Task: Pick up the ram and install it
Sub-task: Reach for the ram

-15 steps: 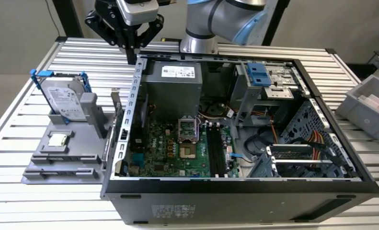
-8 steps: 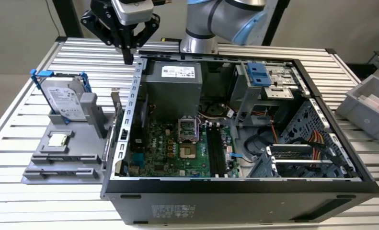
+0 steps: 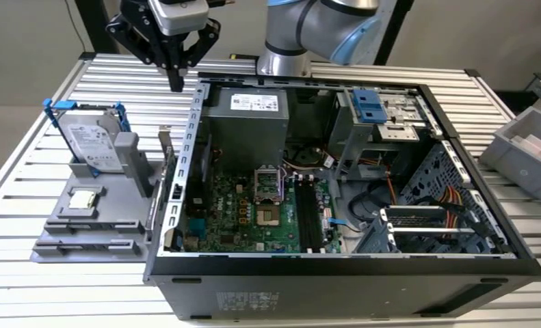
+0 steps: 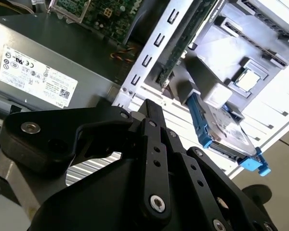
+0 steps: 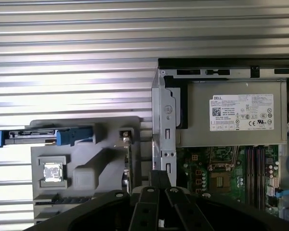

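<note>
One step is in hand, by my reading: the approach for the pick, with nothing yet installed. The claw point(image 3: 174, 82) hangs over the slatted surface point(image 3: 33, 287) by the far corner of the open computer case point(image 3: 343, 277), fingers drawn together and gripping nothing. Lower down, apart from the claw, the ram point(image 3: 165, 154) stands on edge in the grey holder point(image 3: 78, 229), just beside the case's outer wall. Taking it would call for parted fingers, lined up across its thin edge.

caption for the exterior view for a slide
Gripper, shut and empty, hangs over the table beside the open computer case.
</note>
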`<act>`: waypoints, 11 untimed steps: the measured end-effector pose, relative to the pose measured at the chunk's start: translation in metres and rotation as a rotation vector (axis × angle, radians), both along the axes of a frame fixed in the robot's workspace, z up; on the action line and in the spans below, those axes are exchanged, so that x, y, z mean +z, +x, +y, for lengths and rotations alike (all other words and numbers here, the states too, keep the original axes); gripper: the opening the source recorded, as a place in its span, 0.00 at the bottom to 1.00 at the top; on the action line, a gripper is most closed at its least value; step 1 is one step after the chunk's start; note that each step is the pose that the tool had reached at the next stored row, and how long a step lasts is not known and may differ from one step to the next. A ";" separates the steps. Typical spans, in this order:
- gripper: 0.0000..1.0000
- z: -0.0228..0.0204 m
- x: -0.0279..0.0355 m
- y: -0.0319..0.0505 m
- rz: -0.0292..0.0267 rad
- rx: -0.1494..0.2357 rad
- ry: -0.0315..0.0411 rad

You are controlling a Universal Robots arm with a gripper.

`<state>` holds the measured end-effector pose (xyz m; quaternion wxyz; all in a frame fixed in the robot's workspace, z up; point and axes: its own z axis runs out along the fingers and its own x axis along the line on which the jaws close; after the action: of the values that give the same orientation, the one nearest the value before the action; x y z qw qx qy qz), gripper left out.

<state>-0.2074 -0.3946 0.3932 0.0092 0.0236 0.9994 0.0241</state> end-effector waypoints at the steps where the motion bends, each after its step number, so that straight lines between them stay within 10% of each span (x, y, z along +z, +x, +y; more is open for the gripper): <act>1: 0.00 0.0001 0.0000 -0.0008 0.0001 0.000 0.0000; 11: 0.00 0.0004 0.0000 -0.0099 0.0005 0.001 -0.0001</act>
<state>-0.2173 -0.3942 0.3933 0.0089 0.0230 0.9994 0.0241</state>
